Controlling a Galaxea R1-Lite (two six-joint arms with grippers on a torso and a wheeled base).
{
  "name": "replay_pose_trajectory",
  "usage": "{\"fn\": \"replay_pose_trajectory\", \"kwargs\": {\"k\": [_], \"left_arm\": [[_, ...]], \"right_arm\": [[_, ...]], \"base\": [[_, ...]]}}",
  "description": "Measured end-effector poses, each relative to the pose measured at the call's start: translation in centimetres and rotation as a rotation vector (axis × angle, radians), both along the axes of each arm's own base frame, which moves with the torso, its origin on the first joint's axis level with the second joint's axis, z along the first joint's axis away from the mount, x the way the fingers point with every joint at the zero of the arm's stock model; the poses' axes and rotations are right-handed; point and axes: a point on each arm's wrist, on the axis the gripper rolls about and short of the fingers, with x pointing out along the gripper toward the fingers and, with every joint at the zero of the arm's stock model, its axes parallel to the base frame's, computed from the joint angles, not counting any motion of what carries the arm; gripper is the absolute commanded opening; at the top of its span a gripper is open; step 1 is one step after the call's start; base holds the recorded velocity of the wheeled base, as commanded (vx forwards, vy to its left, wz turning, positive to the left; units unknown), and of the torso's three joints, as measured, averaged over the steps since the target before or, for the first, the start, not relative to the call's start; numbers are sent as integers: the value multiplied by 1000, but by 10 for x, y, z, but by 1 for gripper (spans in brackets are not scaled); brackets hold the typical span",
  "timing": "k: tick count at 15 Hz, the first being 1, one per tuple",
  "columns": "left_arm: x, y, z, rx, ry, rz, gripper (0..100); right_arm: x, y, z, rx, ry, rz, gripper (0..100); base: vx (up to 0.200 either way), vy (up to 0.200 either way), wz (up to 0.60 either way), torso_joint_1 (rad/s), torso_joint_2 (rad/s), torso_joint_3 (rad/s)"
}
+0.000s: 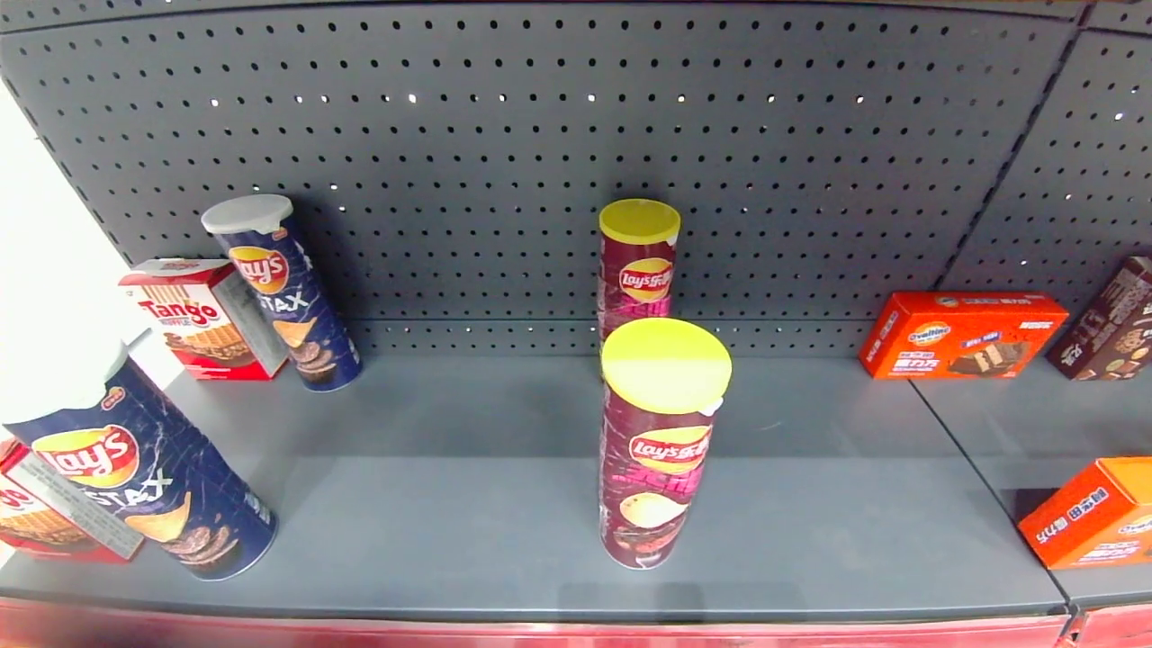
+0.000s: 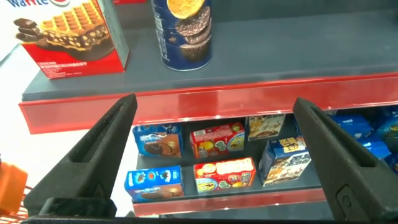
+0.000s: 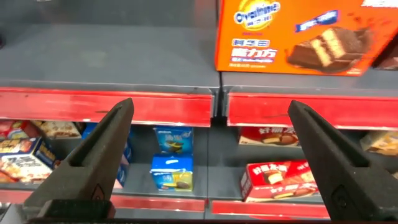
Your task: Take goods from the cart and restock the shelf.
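Observation:
On the grey shelf (image 1: 450,504) two maroon chip cans with yellow lids stand upright in a line: one near the front (image 1: 657,445) and one at the back (image 1: 637,265). Two dark blue chip cans stand at the left, one in front (image 1: 148,477) and one behind (image 1: 283,292). My left gripper (image 2: 214,149) is open in front of the shelf's red edge (image 2: 249,99), below a blue can (image 2: 183,31), with nothing between its fingers. My right gripper (image 3: 211,155) is open too, below an orange box (image 3: 295,34), holding nothing.
Red wafer boxes (image 1: 202,319) stand at the left, orange boxes (image 1: 958,333) and a brown box (image 1: 1111,324) at the right. A perforated back panel (image 1: 540,135) closes the shelf. A lower shelf holds several small snack boxes (image 2: 217,158) (image 3: 174,155).

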Motion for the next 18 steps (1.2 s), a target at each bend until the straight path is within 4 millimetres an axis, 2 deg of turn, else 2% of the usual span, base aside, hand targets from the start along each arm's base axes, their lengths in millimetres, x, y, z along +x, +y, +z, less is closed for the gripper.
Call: {"fn": "replay_pose_trajectory", "kwargs": {"k": [1,16,18], "left_arm": [[0,0,0,-2,0,-1,100],[0,0,0,-4,0,0,100],[0,0,0,-2,0,-2,100]], "right_arm": [[0,0,0,0,0,-1,100],[0,0,0,1,1,-1,100],[0,0,0,0,1,-1,100]], "base": [[0,-200,0,2,2,7],[-13,0,0,0,0,0],[-200,0,0,2,0,2]]}}
